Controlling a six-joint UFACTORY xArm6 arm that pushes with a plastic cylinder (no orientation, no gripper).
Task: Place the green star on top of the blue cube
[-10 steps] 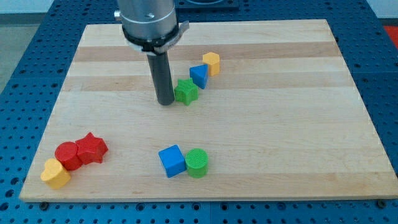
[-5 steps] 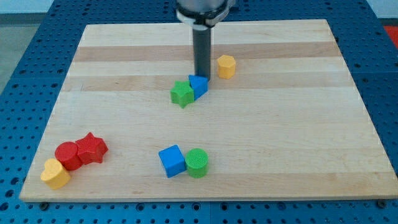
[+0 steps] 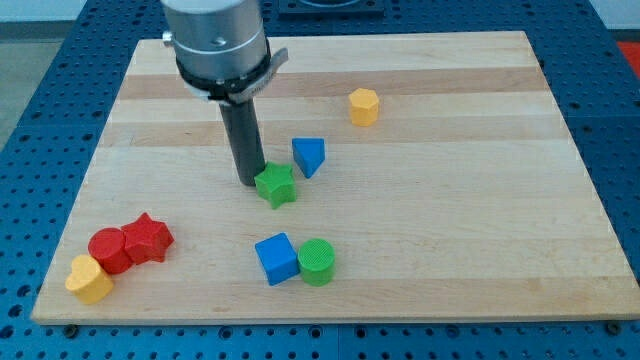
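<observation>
Camera view: one wooden surface (image 3: 450,230) on a blue perforated bench, seen from above and in front.
Arm: a grey cylinder body enters from the view's top, ending in a straight dark rod.
Hand: there is none on this arm, so nothing is open, closed or gripping; the rod simply ends in my tip.
My tip (image 3: 250,183): down at the surface, just at the view's left edge of the green star, touching it or very nearly so; the exact contact cannot be made out.
Green star (image 3: 275,185): lies flat near the middle of the surface, directly toward the view's top from the blue cube, with bare wood between them.
Blue cube (image 3: 276,258): sits toward the view's bottom, slightly turned, its right side touching the green cylinder.
Green cylinder (image 3: 317,261): upright, ribbed top, just to the view's right of the blue cube.
Blue triangular block (image 3: 308,156): just up and to the view's right of the green star, close to it but apart.
Yellow hexagonal block (image 3: 364,106): alone toward the view's top right, well apart from the others.
Red cylinder (image 3: 109,250) and red star (image 3: 148,238): pressed side by side at the view's lower left.
Yellow heart-shaped block (image 3: 89,279): at the lower left corner, touching the red cylinder.
</observation>
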